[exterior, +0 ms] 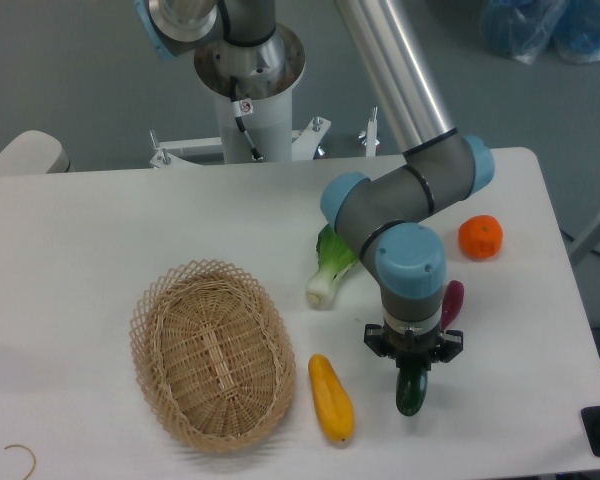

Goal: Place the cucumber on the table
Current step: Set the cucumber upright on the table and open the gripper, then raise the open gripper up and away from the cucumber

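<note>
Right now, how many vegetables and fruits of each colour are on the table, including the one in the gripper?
Green: 2, cucumber in the gripper, bok choy
Yellow: 1, squash
Orange: 1, orange
Purple: 1, eggplant
Total: 5
</note>
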`<control>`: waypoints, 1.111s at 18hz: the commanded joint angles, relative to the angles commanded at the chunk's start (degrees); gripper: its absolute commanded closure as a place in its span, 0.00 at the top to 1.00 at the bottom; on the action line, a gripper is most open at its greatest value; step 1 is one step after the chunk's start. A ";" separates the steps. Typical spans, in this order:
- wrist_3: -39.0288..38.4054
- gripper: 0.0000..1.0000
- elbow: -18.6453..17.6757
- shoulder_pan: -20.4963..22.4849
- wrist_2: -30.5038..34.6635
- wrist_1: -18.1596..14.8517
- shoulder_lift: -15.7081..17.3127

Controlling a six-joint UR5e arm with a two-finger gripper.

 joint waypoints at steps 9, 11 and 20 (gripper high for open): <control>0.00 0.39 -1.85 -0.70 0.00 0.17 0.35; 0.44 0.71 -1.59 -0.70 0.09 0.44 0.27; 1.93 1.00 2.27 -0.70 2.20 -0.35 2.11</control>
